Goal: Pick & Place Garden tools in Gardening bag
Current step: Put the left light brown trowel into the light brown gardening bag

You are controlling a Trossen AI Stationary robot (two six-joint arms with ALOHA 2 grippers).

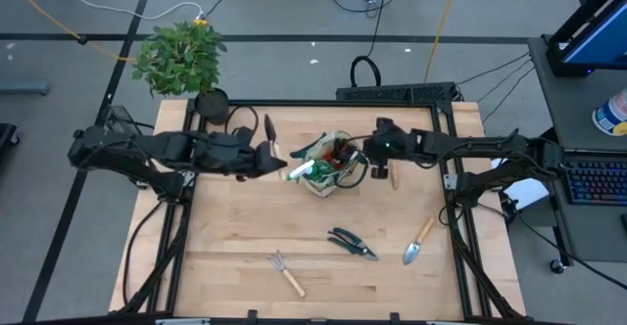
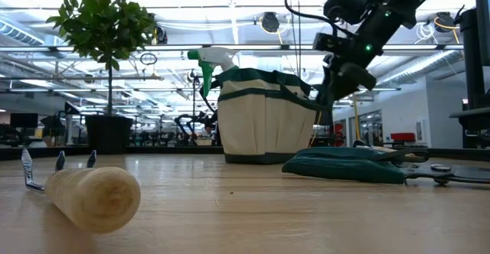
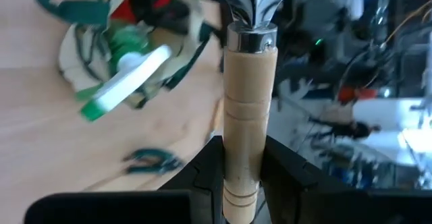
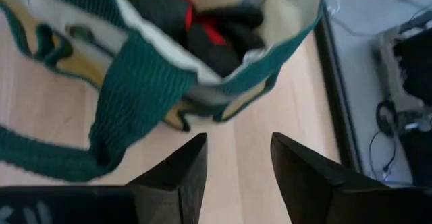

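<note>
The beige gardening bag [image 1: 330,164] with green trim stands mid-table. It holds red-black gloves [image 4: 202,25], and a green-white sprayer [image 1: 299,171] sticks out of its left side. My left gripper [image 1: 268,160] is just left of the bag, shut on a wooden-handled trowel [image 3: 246,82] whose blade [image 1: 269,129] points toward the far edge. My right gripper [image 1: 373,154] is open and empty at the bag's right side, above bare table and close to a green loop handle [image 4: 128,96]. The bag also shows in the low view [image 2: 264,116]. My left gripper pinches the trowel's wooden handle near its free end [image 3: 241,170] between its two fingers. The fingers come level from the table's left and lie across the handle. The trowel is lifted clear of the table, its silver ferrule [image 3: 251,38] and blade away from the fingers.
On the near half of the table lie a small rake [image 1: 286,273], dark pruning shears [image 1: 351,244] and a silver trowel [image 1: 418,242]. Another wooden handle [image 1: 395,176] lies right of the bag. A potted plant [image 1: 181,61] stands at the far left corner.
</note>
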